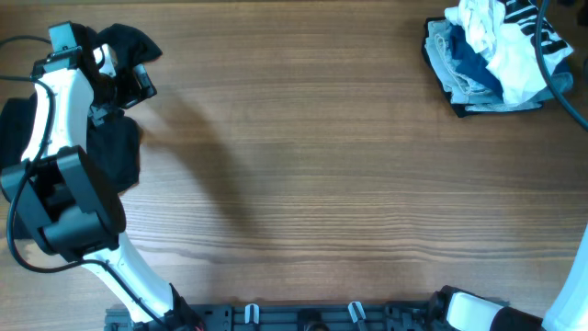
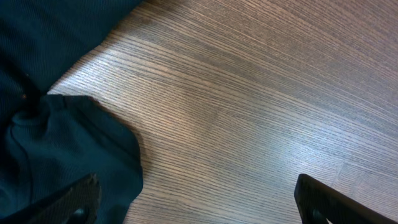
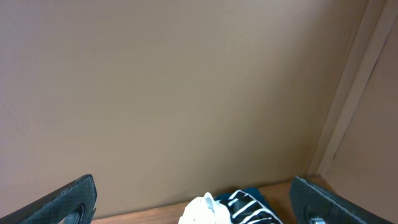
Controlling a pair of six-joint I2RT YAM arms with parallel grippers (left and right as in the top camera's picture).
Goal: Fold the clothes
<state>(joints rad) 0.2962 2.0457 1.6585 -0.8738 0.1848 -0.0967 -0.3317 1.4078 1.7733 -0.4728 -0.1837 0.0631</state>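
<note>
A dark, near-black garment (image 1: 118,152) lies crumpled at the table's left edge, with another dark part (image 1: 130,40) at the far left corner. In the left wrist view it (image 2: 56,143) fills the left side. My left gripper (image 2: 199,205) is open and empty; its left finger hangs over the cloth's edge, its right finger over bare wood. In the overhead view it (image 1: 136,81) sits between the two dark parts. A pile of white, blue and striped clothes (image 1: 491,55) lies at the far right corner. My right gripper (image 3: 196,202) is open and empty, with the pile (image 3: 230,210) ahead and well below it.
The wooden table (image 1: 322,165) stretches between the two clothes heaps. A brown cardboard wall (image 3: 186,81) stands behind the pile in the right wrist view. A black cable (image 1: 554,69) runs over the pile. The right arm's base (image 1: 478,313) sits at the front edge.
</note>
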